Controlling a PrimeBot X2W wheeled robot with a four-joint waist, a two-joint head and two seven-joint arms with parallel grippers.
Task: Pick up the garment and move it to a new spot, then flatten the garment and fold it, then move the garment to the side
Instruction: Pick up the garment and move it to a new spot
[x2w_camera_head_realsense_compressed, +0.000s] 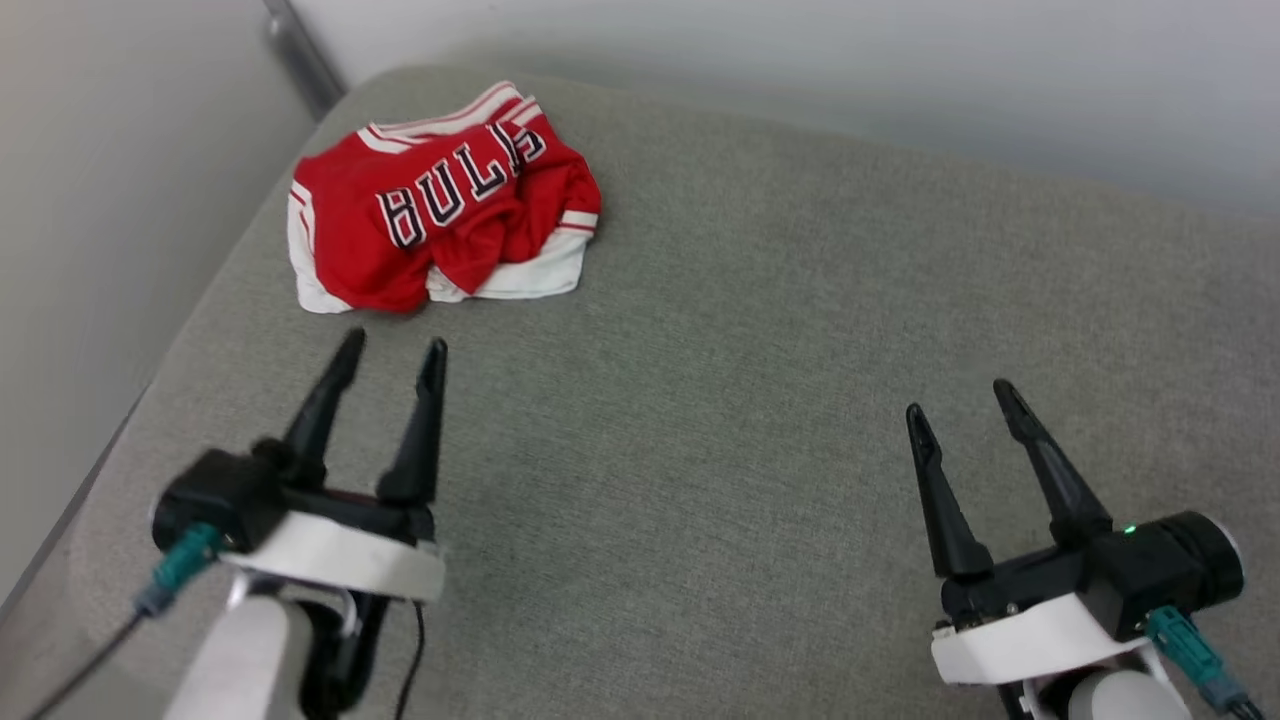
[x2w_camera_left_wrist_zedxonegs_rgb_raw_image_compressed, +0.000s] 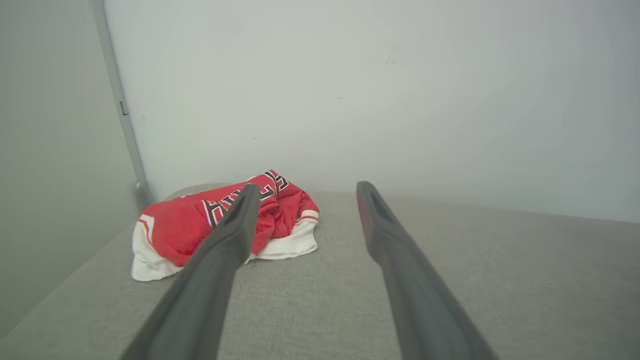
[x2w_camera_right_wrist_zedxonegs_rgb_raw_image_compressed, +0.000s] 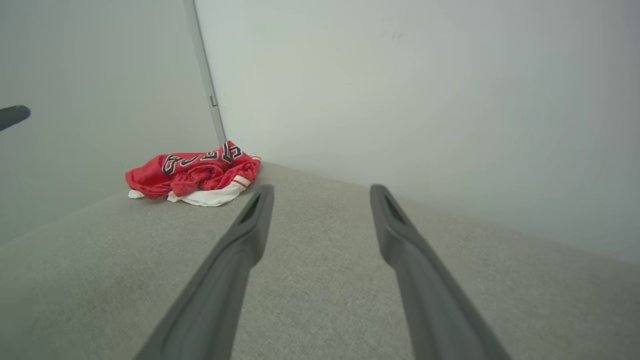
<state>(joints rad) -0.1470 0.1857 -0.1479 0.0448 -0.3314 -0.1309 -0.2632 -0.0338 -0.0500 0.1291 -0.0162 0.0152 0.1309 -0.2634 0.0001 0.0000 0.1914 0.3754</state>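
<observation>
- The red Bulls jersey (x2w_camera_head_realsense_compressed: 440, 205) lies crumpled in a heap on the grey cushion (x2w_camera_head_realsense_compressed: 700, 420), close to the cushion's far left corner. Its lettering faces up and is partly creased.
- My left fingers (x2w_camera_head_realsense_compressed: 430, 375) are spread wide with nothing between them. They hover just short of the jersey on its near side, tips aimed at it but not touching.
- My right fingers (x2w_camera_head_realsense_compressed: 925, 445) are just as wide apart and empty. They sit well apart from the jersey, off to its right and nearer to me.
- The jersey looks light and limp, probably a thin, slick knit. It should lift with no effort, but it will sag and drape, and it may slide out of a shallow pinch.
- The heap is several layers thick, so a grab in the middle would likely take a bundle and keep it bunched.
- A better hold, to my eye, is an edge I can read: the white sleeve (x2w_camera_head_realsense_compressed: 520, 280) on the jersey's near side or the striped collar (x2w_camera_head_realsense_compressed: 450, 115) on its far side. Either way I should close deep on the cloth.
- My left fingers are the natural ones to reach first, and the jersey is not yet picked up.
</observation>
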